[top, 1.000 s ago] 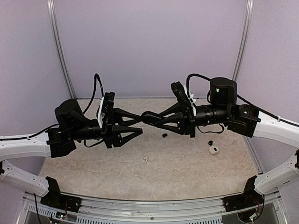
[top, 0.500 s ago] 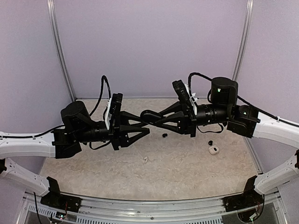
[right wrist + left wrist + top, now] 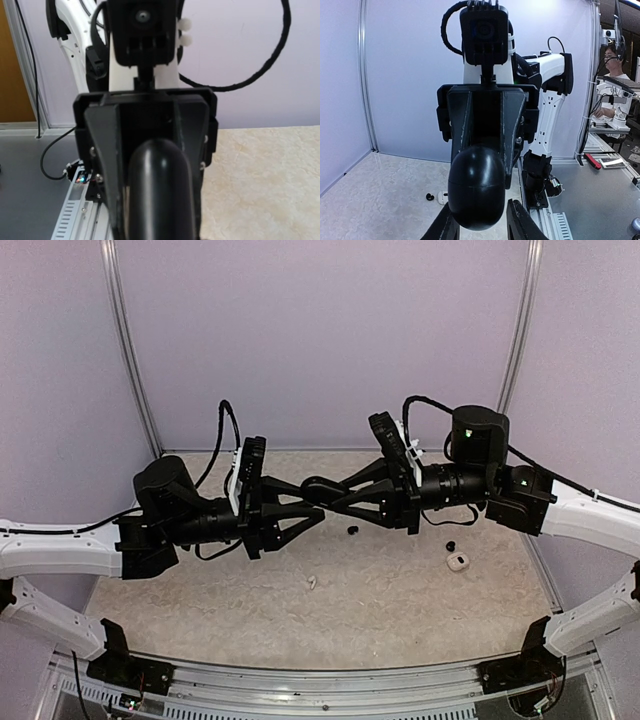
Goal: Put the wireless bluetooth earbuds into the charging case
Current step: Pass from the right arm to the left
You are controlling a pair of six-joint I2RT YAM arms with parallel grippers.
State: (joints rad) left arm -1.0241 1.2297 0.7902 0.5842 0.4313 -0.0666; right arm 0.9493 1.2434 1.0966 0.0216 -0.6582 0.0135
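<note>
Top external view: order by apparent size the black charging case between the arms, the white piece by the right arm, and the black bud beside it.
1. black charging case, clearly largest, though raised nearer the camera.
2. white piece.
3. black bud, clearly smaller, though both are tiny.

- charging case [image 3: 476, 190]: glossy black, egg-shaped, closed, with a thin seam around it; gripped in mid-air by the right hand [image 3: 485, 150].
- first black earbud [image 3: 352, 531]: lies on the surface [image 3: 400, 610], centre-right.
- second black earbud [image 3: 450, 545]: just beside the white piece [image 3: 458, 561], towards the right edge.
- lone white earbud [image 3: 311, 582]: lies apart, nearer the front.
</note>
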